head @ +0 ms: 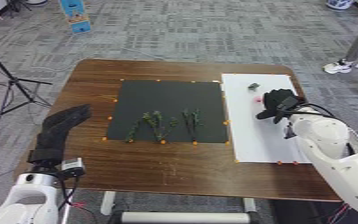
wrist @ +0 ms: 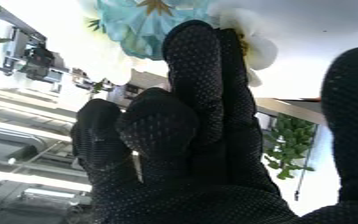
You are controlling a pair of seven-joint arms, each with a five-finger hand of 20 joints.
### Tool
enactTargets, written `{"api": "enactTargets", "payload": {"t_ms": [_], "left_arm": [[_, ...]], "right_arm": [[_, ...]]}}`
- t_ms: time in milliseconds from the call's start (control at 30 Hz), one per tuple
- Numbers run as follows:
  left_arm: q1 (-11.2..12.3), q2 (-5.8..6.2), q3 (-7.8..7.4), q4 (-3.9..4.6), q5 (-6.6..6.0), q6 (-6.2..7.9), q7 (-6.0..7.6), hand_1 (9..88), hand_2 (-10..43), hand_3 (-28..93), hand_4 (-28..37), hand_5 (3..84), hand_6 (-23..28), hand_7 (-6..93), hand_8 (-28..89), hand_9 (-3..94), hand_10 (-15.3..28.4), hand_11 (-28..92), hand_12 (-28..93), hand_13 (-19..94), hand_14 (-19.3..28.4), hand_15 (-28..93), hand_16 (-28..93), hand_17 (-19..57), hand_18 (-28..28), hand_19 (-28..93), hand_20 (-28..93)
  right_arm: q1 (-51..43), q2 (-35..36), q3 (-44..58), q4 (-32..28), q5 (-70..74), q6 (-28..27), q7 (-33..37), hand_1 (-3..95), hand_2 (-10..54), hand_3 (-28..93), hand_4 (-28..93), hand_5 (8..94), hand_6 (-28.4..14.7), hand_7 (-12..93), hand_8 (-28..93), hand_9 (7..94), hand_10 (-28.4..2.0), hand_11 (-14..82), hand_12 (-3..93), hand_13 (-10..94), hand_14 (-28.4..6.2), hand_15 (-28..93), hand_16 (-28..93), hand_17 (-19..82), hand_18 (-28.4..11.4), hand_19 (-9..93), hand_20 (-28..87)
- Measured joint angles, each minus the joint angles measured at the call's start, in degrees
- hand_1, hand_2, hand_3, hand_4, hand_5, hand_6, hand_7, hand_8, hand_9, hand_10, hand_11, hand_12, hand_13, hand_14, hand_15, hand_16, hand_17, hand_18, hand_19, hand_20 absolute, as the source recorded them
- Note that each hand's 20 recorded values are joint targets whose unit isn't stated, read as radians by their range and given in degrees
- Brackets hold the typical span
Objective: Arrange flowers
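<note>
From the head view I look down on my brown wooden worktop (head: 184, 177), with a black rectangular mat (head: 162, 95) in the middle and a long white rectangular sheet (head: 254, 132) on its right side. Several slender, leafy green sprigs (head: 157, 120) lie side by side on the near half of the mat. On the sheet sit a small dark-green piece (head: 253, 86) and, nearer me, a small pinkish-red piece (head: 258, 99), just beside my right hand (head: 283, 101). That hand, in its black fabric glove, is over the sheet's right side. My left hand (head: 64, 121), also gloved in black, is over the worktop's left edge, its fingers straight and close together.

My right wrist view brings the detail of blooms: a pale blue flower with broad ruffled petals (wrist: 135, 30) and a brown star-shaped centre, and beside it a white-petalled flower (wrist: 261, 52) with some yellow at its middle. My right hand (wrist: 211, 185) is partly open here, the thumb well apart from the fingers. My longest fingers overlap the petals in this view; whether they touch them, I can't tell. Between thumb and fingers I see a bunch of green leaves (wrist: 289, 140) farther off.
</note>
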Motion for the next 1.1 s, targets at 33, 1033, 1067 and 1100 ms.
{"api": "enactTargets", "payload": {"t_ms": [33, 1033, 1067, 1100], "left_arm": [[0.00, -0.02, 0.00, 0.00, 0.00, -0.02, 0.00, 24.1, -3.3, 72, -24.2, 49.3, 3.7, 13.7, -8, 49.0, 12.3, 18, 12, 38, 14.9, 13, 2, 4.0, 11.5, 6, 15], [0.50, -0.05, -0.84, -0.09, -0.34, -0.53, -0.10, 23.8, -3.0, 72, -24.3, 49.3, 3.8, 13.6, -8, 49.1, 12.4, 18, 12, 37, 14.8, 12, 2, 4.0, 11.5, 6, 15], [0.52, 0.02, -1.02, -0.09, -0.44, -0.53, -0.10, 23.9, -2.9, 72, -24.4, 49.3, 3.7, 13.6, -8, 49.1, 12.4, 18, 12, 37, 14.5, 12, 2, 4.3, 11.0, 6, 15], [0.56, 0.10, -1.19, -0.08, -0.55, -0.51, -0.10, 23.9, -2.8, 72, -24.6, 49.4, 3.7, 13.5, -8, 49.1, 12.5, 18, 12, 37, 14.2, 11, 1, 4.8, 10.3, 5, 15]], "right_arm": [[0.08, 0.00, -0.17, 0.07, 0.00, 0.06, 0.27, 33.9, -1.0, 62, -15, 71.7, -0.3, 35, -7, 85.8, -10.8, 37.5, 30.2, 85, -7.1, 66, 40, 50, -23.4, 93, 62], [-1.19, 6.44, -4.12, -8.48, 10.42, 15.49, 5.11, 47.7, -4.5, 63, -8, 77.1, 0.8, 41, 24, 90.6, -9.0, 48.7, 32.3, 90, -3.8, 72, 42, 59, -21.0, 93, 72], [-1.16, 6.89, -3.98, -9.38, 11.00, 16.38, 5.09, 47.7, -4.5, 63, -8, 77.0, 0.8, 41, 24, 90.6, -9.0, 48.7, 32.3, 90, -3.8, 72, 42, 59, -21.0, 93, 72], [-1.11, 7.29, -3.89, -10.16, 11.66, 17.42, 5.05, 47.6, -4.4, 63, -8, 77.0, 0.8, 41, 24, 90.6, -9.0, 48.7, 32.3, 90, -3.8, 72, 42, 59, -21.0, 93, 72]]}}
